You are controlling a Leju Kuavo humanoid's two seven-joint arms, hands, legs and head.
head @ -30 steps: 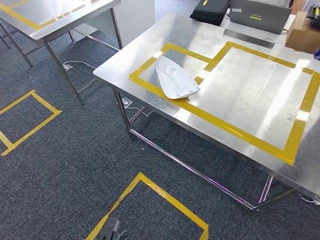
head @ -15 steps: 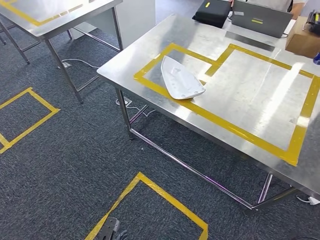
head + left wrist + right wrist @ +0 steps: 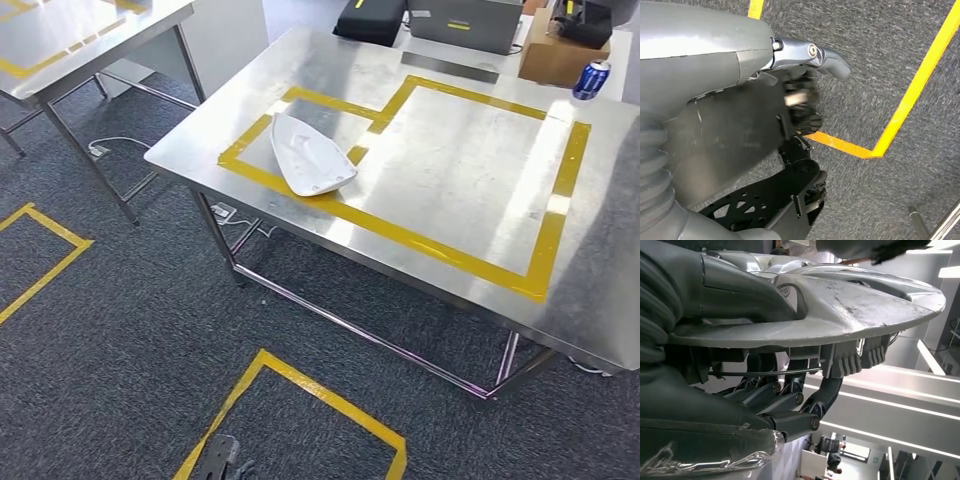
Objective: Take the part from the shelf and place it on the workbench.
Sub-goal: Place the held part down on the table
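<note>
Part, grey-silver shell (image 3: 851, 305) – it's in the right hand (image 3: 753, 395), seen close in the right wrist view. The thumb lies over its smooth side and the dark fingers (image 3: 791, 402) curl up under the ribbed side, so it's clamped btwn them.

Head view, big to small:
- Carpet (image 3: 136, 330), dark grey, w/ a yellow tape square (image 3: 317, 390) on it in front of the bench.
- Workbench (image 3: 453, 190), bare steel top on a tube frame. A yellow tape outline (image 3: 423, 240) marks a stepped zone on it.
- Second steel table (image 3: 90, 35) at far left, well apart from the bench.
- White part (image 3: 309, 155), iron-shaped, lies flat on the workbench inside the outline's left end. One edge lies over the front strip of tape.
- Laptop (image 3: 464, 20), black case (image 3: 370, 18) & cardboard box (image 3: 555, 55) sit along the bench's far edge.
- Blue can (image 3: 591, 80) stands upright just beside the box.

Left hand (image 3: 798, 85) hangs over the carpet near a corner of floor tape – thumb (image 3: 828, 57) sticks out and there's nothing in it. Its fingers are a dark blur; can't tell if they're spread or curled.
</note>
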